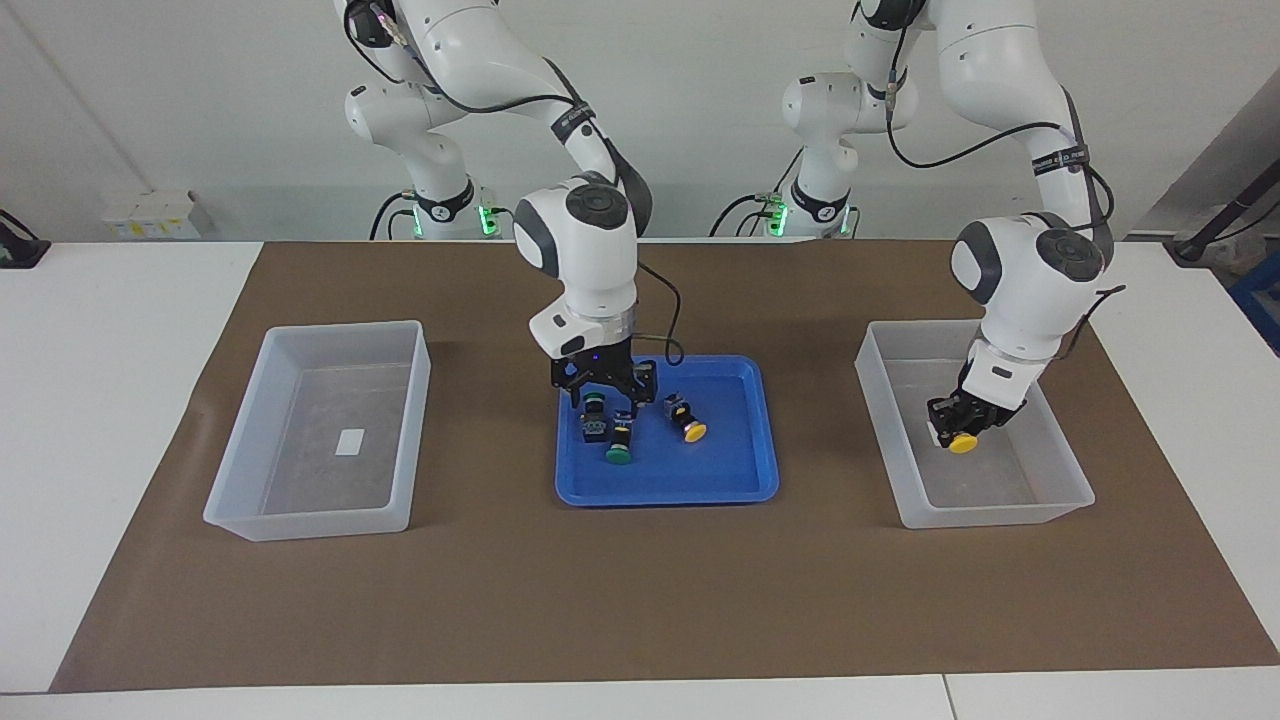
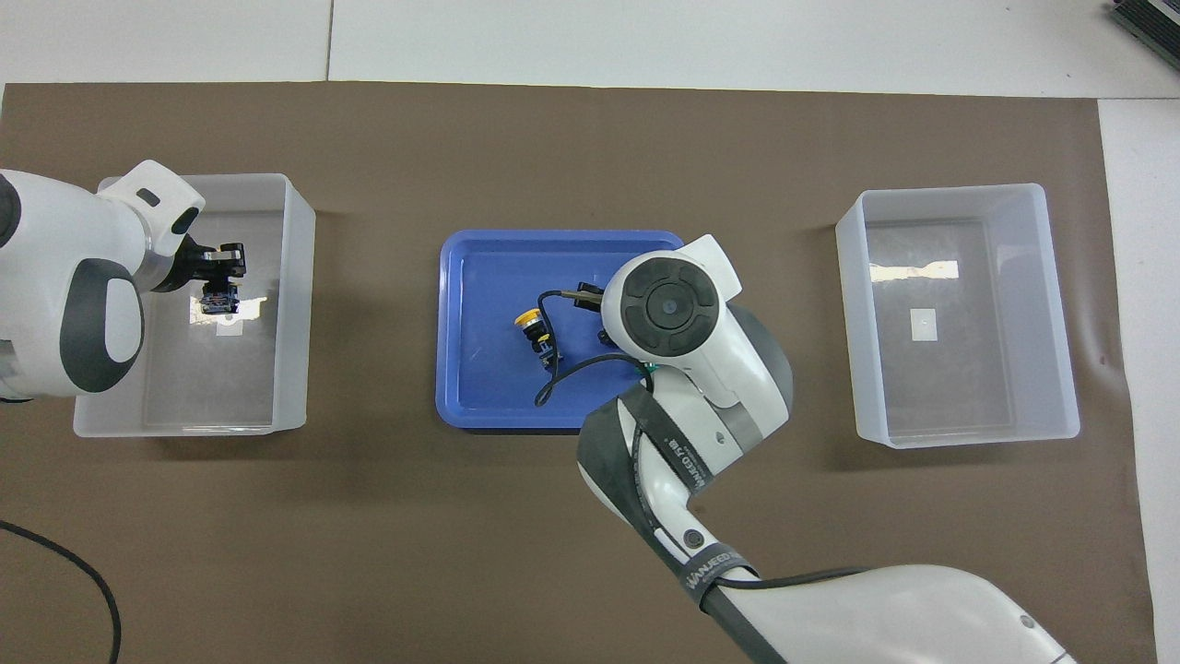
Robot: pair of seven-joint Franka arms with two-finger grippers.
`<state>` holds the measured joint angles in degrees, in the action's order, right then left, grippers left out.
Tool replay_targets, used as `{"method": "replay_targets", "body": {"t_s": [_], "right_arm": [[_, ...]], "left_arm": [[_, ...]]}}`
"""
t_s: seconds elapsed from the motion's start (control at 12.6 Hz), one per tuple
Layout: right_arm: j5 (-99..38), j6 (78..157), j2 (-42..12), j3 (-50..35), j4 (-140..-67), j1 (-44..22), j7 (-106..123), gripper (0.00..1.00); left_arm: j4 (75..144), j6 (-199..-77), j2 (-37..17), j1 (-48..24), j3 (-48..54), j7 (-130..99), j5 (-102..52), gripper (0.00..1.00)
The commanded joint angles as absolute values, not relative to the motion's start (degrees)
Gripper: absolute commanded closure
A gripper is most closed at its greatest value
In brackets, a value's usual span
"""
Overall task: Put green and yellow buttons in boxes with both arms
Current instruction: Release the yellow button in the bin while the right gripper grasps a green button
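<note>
Blue tray (image 1: 740, 480): shallow, mid-table between the two bins; holds two green-capped buttons and one yellow-capped button (image 1: 688, 422) lying on its side, cap pointing away from the robots.
Right gripper (image 1: 606, 398): low over the tray; fingers spread astride the green button (image 1: 618, 444), not yet clenched on it, by my reading; that button's long axis runs away from the robots, cap end leading; second green button (image 1: 594, 414) sits just beside it.
Left gripper (image 1: 962, 424): down inside the translucent bin (image 1: 1000, 510) at the left arm's end; clenched on a yellow button (image 1: 964, 443).
Other bin (image 1: 300, 520): holds only a small white label (image 1: 348, 442), no readable print.
Writing: armband lettering on each arm, too small to read.
Next move: closing on the green button falls to the right arm, which is nearer.
</note>
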<state>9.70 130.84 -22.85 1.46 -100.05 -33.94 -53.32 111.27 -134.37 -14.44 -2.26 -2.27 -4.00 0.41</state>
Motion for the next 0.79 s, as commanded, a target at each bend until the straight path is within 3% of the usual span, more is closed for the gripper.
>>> {"method": "replay_targets", "body": {"t_s": [0.0, 0.08, 0.24, 0.4, 0.55, 0.71], "right_arm": [[13.80, 132.53, -26.37, 1.67, -97.73, -35.24, -58.27, 0.17], [13.89, 132.63, -26.54, 1.67, -97.82, -35.24, -58.27, 0.19], [13.89, 133.59, -27.33, 1.67, -98.17, -35.42, -58.36, 0.25], [13.89, 134.29, -27.77, 1.67, -98.35, -35.51, -58.45, 0.35], [13.89, 135.35, -28.39, 1.67, -98.44, -35.94, -58.54, 0.39], [13.97, 135.53, -28.39, 1.67, -99.13, -36.12, -58.62, 0.52]], "left_arm": [[112.15, -134.83, -13.36, -2.11, -2.20, -2.72, -0.44, 0.64], [111.89, -134.48, -13.36, -2.37, -2.20, -2.81, -0.44, 0.45], [110.58, -132.29, -13.53, -2.72, -2.20, -2.90, -0.44, 0.33], [106.98, -126.77, -13.53, -2.64, -2.20, -2.90, -0.26, 0.33], [103.90, -122.89, -13.62, -2.55, -2.20, -2.90, -0.35, 0.34], [101.18, -119.81, -13.80, -2.64, -2.11, -2.99, -0.44, 0.35]]}}
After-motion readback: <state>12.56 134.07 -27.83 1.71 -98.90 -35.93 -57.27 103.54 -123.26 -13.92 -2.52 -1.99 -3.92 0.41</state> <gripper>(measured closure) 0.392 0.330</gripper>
